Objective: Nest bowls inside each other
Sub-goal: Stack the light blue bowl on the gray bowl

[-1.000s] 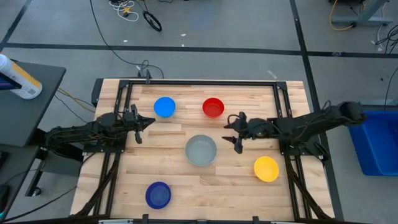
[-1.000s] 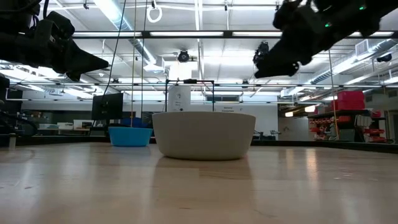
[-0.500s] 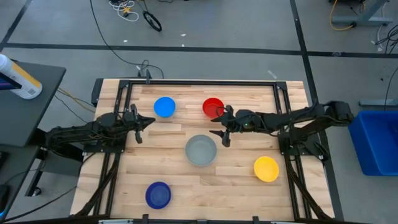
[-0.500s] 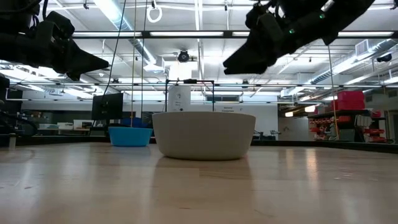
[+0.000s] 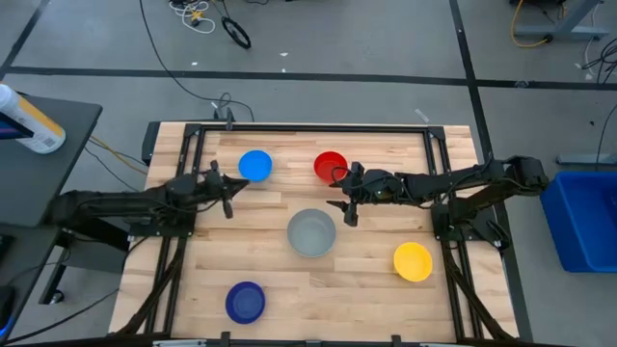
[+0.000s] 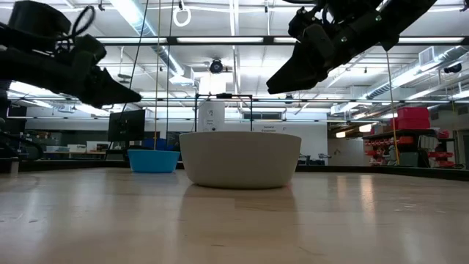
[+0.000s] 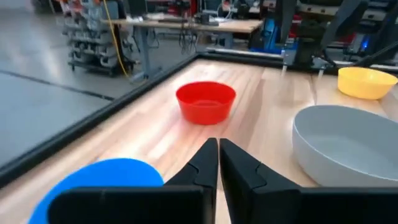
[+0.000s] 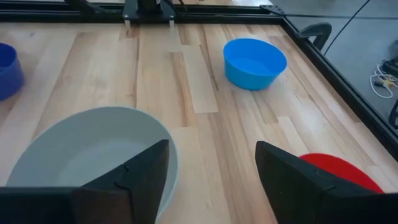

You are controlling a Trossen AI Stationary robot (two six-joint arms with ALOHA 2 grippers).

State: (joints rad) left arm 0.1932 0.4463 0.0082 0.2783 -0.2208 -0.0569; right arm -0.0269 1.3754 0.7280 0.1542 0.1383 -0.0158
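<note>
- Right gripper (image 5: 345, 196): fingers spread wide, nothing between them. It hangs above the table between the red bowl (image 5: 330, 166) and the grey bowl (image 5: 311, 232). In its own wrist view the two dark fingers (image 8: 137, 180) frame a strip of bare wood, with the grey bowl's rim (image 8: 93, 149) under one finger and the red bowl's edge (image 8: 339, 171) just outside the other.
- Left gripper (image 5: 228, 189): fingers pressed together, holding nothing. It hangs off the table surface, just beside the light blue bowl (image 5: 254, 165), on the side of that bowl that faces the grey bowl. Its wrist view shows the closed tips (image 7: 217, 163) pointing across the table toward the red bowl (image 7: 206, 102).
- Key relation: the red bowl lies just beside the right gripper, on the side away from the grey bowl; the grey bowl is near on the opposite side. The right arm is clearly nearer to the red bowl than the left arm is. My reading: the red bowl is the likely pick, with the grey bowl as receiver.
- Bowls are round, so there is no long axis to align to; any rim point serves for a pinch.
- Other bowls, relative to the grey bowl: the yellow bowl (image 5: 413, 261) is well apart, toward the right arm's base; the dark blue bowl (image 5: 245, 302) is well apart, at the near table edge on the left arm's side.
- Status: all five bowls sit apart and upright; none is nested yet.
- Risk (judgement): a thin plastic rim may slip or tilt in a one-sided pinch.
</note>
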